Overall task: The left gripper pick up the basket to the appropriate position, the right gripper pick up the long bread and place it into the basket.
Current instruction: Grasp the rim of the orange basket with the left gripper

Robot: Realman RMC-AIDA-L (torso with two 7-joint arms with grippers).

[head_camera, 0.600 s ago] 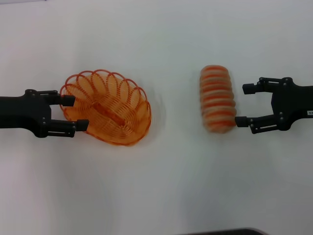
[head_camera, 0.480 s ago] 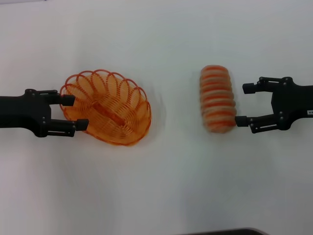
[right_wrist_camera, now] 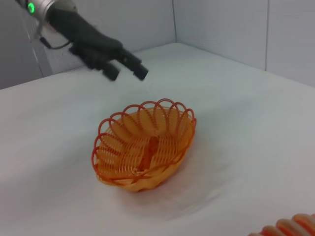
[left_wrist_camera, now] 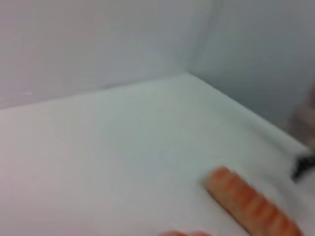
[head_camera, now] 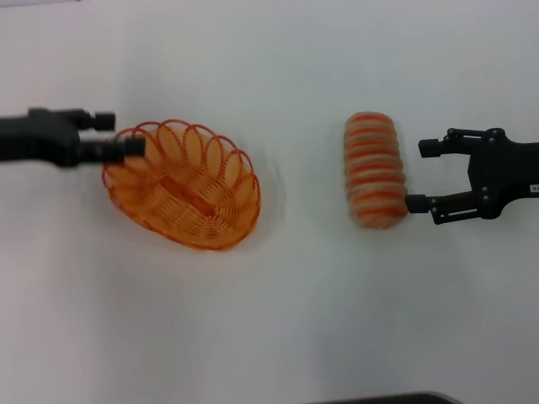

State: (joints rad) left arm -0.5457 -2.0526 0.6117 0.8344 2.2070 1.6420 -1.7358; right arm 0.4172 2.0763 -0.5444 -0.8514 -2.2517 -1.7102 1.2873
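Orange wire formed the basket [head_camera: 185, 192], which rested on the white table [head_camera: 278, 320] on the left side, with its long axis turned diagonally and nothing inside it. The left tool [head_camera: 118, 135] was at the far-left part of the basket's looped rim, raised above the table as the right wrist view showed [right_wrist_camera: 129, 70], with its two fingers spread wide and nothing between them; it was not holding the basket. The long bread [head_camera: 374, 169], tan with orange-red stripes, lay on the table well apart from the basket, on the right side. The right tool [head_camera: 421, 176] stood just beside the bread with its fingers spread wide; the nearer fingertip [head_camera: 415, 203] was raised above the table, clear of the loaf, and the other fingertip was apart from it.
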